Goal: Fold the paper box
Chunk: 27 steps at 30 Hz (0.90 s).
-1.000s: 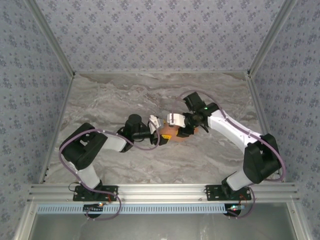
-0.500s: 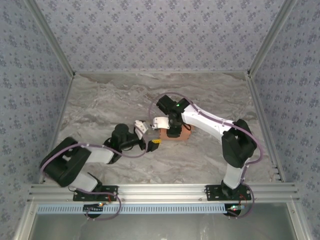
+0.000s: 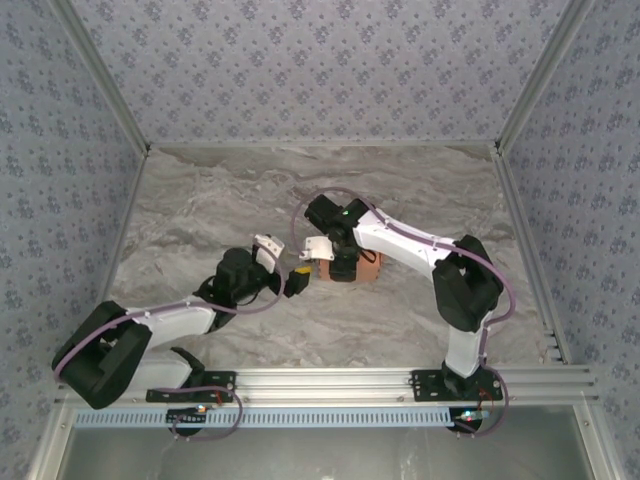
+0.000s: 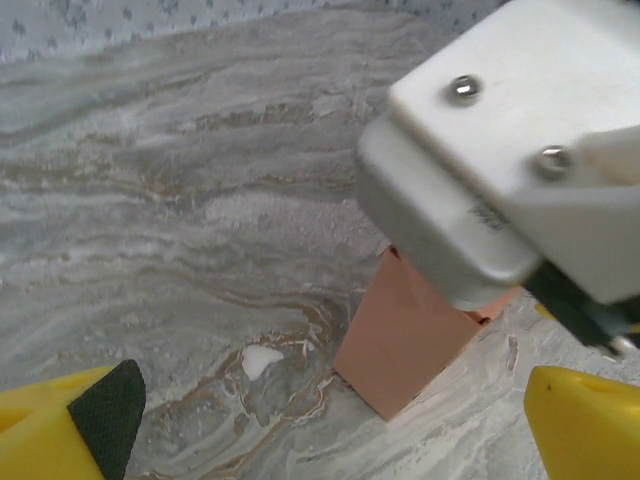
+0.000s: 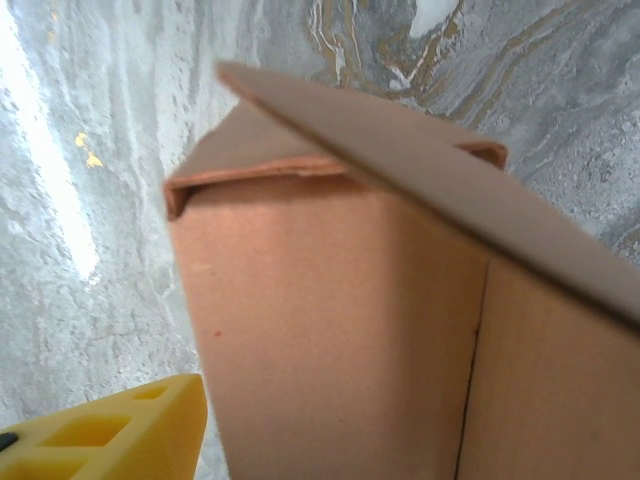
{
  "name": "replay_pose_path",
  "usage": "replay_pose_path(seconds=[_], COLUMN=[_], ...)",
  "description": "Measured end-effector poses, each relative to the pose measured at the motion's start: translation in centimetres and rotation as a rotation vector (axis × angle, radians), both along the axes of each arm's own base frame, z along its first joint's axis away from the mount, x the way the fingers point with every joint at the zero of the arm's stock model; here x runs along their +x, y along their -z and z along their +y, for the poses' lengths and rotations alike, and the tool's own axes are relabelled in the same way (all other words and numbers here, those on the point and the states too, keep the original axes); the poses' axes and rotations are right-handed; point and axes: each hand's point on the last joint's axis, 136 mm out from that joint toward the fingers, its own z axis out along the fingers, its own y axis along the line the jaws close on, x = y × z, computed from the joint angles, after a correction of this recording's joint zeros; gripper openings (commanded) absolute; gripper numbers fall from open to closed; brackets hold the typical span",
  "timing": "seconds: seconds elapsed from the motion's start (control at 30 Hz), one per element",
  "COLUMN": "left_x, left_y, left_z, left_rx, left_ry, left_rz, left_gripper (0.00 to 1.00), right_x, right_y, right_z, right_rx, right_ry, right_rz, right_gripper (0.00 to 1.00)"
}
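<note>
Left wrist view: the left claw (image 4: 335,425) is spread wide open. One yellow finger (image 4: 45,440) with a black pad sits at the bottom left, and the other one sits at the bottom right. It grips nothing. A little way in front of it stands the paper box (image 4: 410,335), salmon-orange, with its bottom on the grey marble surface (image 4: 150,200). It leans a bit in this view. The big white body (image 4: 500,150) of the other arm's claw hangs over the top of the box and hides that part.

From the right wrist, the box is very close. One yellow finger (image 5: 120,430) of the right claw pokes in at the bottom left, just beside the side of the box. The other finger is hidden, so I cannot tell if this claw is holding the box or has let go. The top of the box is not closed. A long flap (image 5: 430,190) sticks up and slants across it, and there is an open gap under the flap.

From the top, the right claw (image 3: 335,262) is right over the box (image 3: 368,268), near the middle of the surface (image 3: 200,200). The left claw (image 3: 284,263) is just to the left of the box and is not touching it. Both arms bend in from a metal rail (image 3: 320,380) at the near edge. Walls (image 3: 320,70) with a small flower pattern stand around the surface.
</note>
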Motion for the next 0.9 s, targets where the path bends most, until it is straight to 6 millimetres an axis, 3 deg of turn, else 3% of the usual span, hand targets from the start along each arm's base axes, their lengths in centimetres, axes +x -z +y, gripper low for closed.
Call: replay_pose_path(seconds=[0.13, 0.4, 0.5, 0.6, 0.7, 0.83, 0.9], left_x=[0.8, 1.3, 1.9, 2.6, 2.8, 1.8, 0.7], left_y=[-1.8, -4.1, -5.9, -8.4, -10.3, -9.4, -8.4], left_z=[-1.1, -1.9, -2.3, -2.6, -2.6, -3.0, -4.2], left_rx=[-0.031, -0.061, -0.077, -0.100, -0.120, -0.030, 0.043], left_ry=[0.003, -0.006, -0.027, -0.066, -0.101, -0.121, -0.101], left_rz=[0.050, 0.143, 0.202, 0.268, 0.327, 0.412, 0.464], left_gripper=[0.99, 0.99, 0.97, 0.86, 0.81, 0.83, 0.79], right_x=[0.2, -0.3, -0.9, -0.1, 1.5, 2.1, 1.5], right_y=[-1.5, -7.2, -9.3, -11.7, -13.4, -12.6, -11.4], right_z=[0.2, -0.2, -1.1, -3.9, -8.7, -14.6, -15.4], right_rx=[0.069, 0.269, 0.369, 0.513, 0.686, 0.839, 0.885], right_ry=[0.026, 0.061, 0.117, 0.334, 0.704, 1.139, 1.251], right_rz=[-0.010, -0.051, -0.080, -0.148, -0.184, -0.112, -0.033], right_gripper=[0.75, 0.76, 0.76, 0.73, 0.66, 0.64, 0.61])
